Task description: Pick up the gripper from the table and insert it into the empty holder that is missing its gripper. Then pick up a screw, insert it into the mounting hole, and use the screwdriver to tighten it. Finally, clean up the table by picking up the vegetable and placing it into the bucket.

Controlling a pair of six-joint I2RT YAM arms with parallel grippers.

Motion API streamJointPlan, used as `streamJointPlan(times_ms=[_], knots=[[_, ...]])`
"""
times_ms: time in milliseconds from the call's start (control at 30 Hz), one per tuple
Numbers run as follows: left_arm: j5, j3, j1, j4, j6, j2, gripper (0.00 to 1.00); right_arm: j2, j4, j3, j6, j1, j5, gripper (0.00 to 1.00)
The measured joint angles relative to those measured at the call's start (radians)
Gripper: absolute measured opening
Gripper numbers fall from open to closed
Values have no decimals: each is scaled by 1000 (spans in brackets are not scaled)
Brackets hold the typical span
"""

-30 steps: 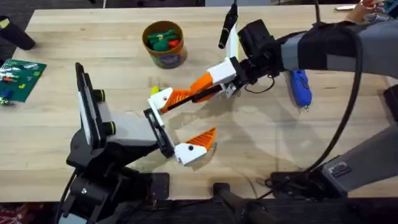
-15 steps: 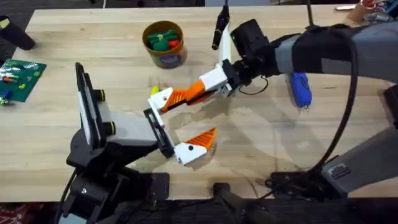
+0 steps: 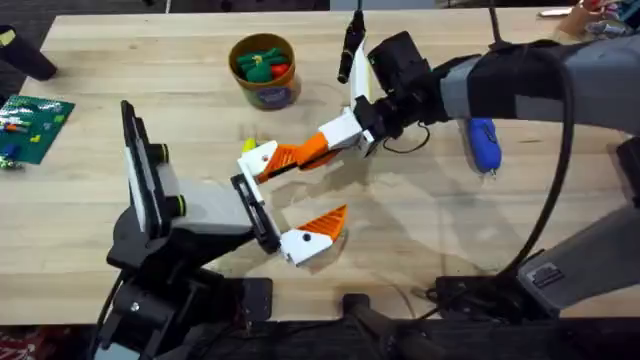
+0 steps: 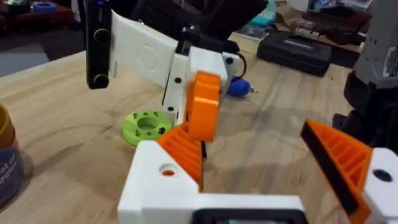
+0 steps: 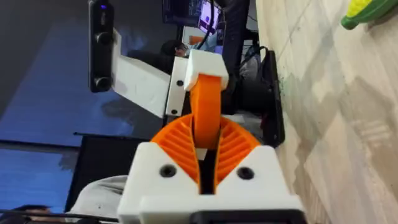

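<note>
The gripper (image 3: 285,155), an orange ribbed finger with a white base, lies with its base against the black bracket of the grey-white holder (image 3: 200,205) at the lower left. My right gripper (image 3: 325,145) is shut on its orange pad, also seen in the right wrist view (image 5: 199,146). The holder is my left arm's head; its left gripper (image 4: 249,134) stands open, the other finger (image 3: 318,232) wide apart. The blue screwdriver (image 3: 483,142) lies at the right. The bucket (image 3: 263,70) holds green and red vegetables. A yellow-green vegetable (image 4: 146,124) lies just behind the held finger.
A green circuit board (image 3: 32,125) lies at the table's left edge and a black object (image 3: 25,52) at the far left corner. The right arm's cable (image 3: 560,190) loops over the table's right side. Bare wood (image 3: 420,230) stretches in front of the right gripper.
The right gripper has shifted a little to the left and to the front with the finger still clamped. The finger's white base stays at the holder's bracket. The holder has not moved.
</note>
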Motion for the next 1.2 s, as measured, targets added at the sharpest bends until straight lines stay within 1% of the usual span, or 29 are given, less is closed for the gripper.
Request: streamJointPlan(times_ms=[33, 133, 200, 333, 567, 667, 867, 1133, 1200], knots=[[-1, 0, 0, 0, 0, 0, 986, 0, 6, 0, 11, 0, 1, 68], [-2, 0, 0, 0, 0, 0, 986, 0, 40, 0, 38, 0, 6, 79], [-4, 0, 0, 0, 0, 0, 986, 0, 64, 0, 59, 0, 8, 24], [-11, 0, 0, 0, 1, 0, 986, 0, 110, 0, 104, 0, 13, 25], [-14, 0, 0, 0, 0, 0, 986, 0, 121, 0, 149, 0, 20, 23], [-14, 0, 0, 1, 0, 0, 986, 0, 121, 0, 156, 0, 20, 73], [-14, 0, 0, 1, 0, 0, 986, 0, 121, 0, 164, 0, 37, 214], [-13, 0, 0, 0, 0, 0, 986, 0, 121, 0, 165, 0, 51, 272], [-13, 0, 0, 0, 0, 0, 986, 0, 121, 0, 165, 0, 52, 267]])
